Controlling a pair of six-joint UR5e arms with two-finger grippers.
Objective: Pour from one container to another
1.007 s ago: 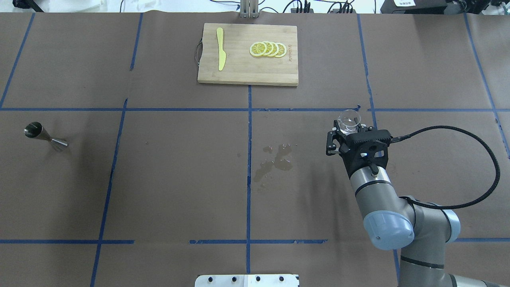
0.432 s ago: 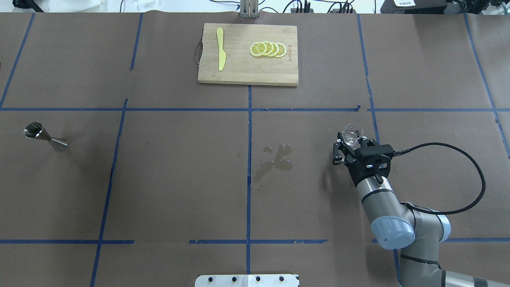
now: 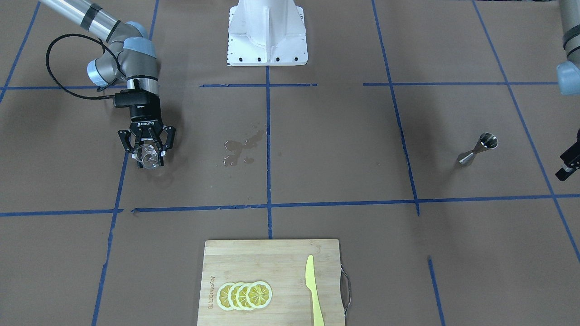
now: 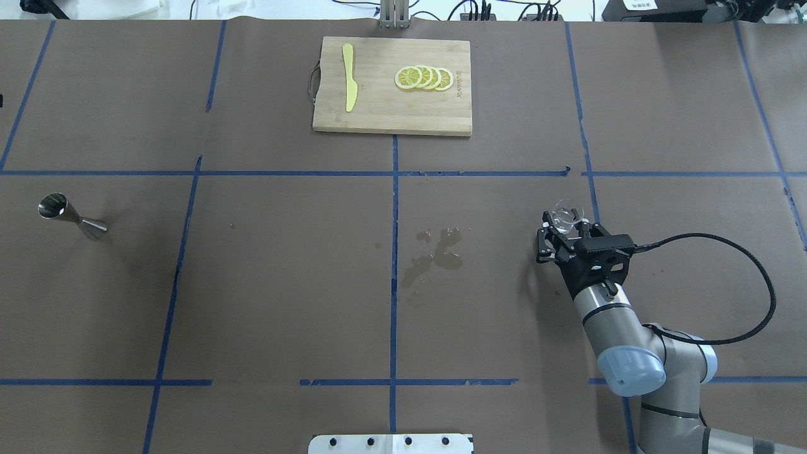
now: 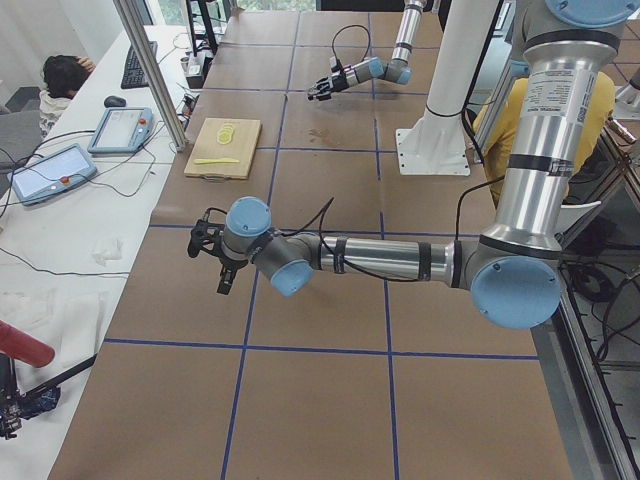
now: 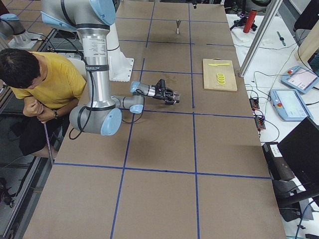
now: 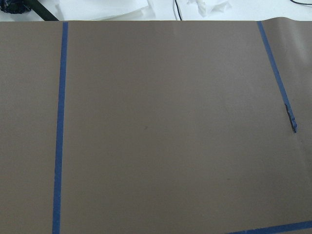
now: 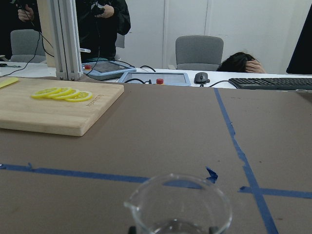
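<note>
Rim up, the glass cup (image 8: 178, 204) is seen nearest in the right wrist view, upright, pouring lip turned to that view's left, base cut off by the frame. Overhead, it is shown clamped in the right end effector (image 4: 565, 226), low over the counter (image 4: 284, 284); contact cannot be judged. A wet patch (image 4: 435, 252) is spotted mid-counter. Well apart, on the robot's left, the jigger (image 4: 68, 215) is found upright, long axis vertical. The left end effector (image 3: 569, 165) is clipped by the front view's edge; open or closed cannot be told.

Brown table (image 4: 284, 284) w/ blue tape grid (image 4: 394, 189), yellow lemon slices (image 4: 423, 77), grey jigger (image 4: 69, 216).
</note>
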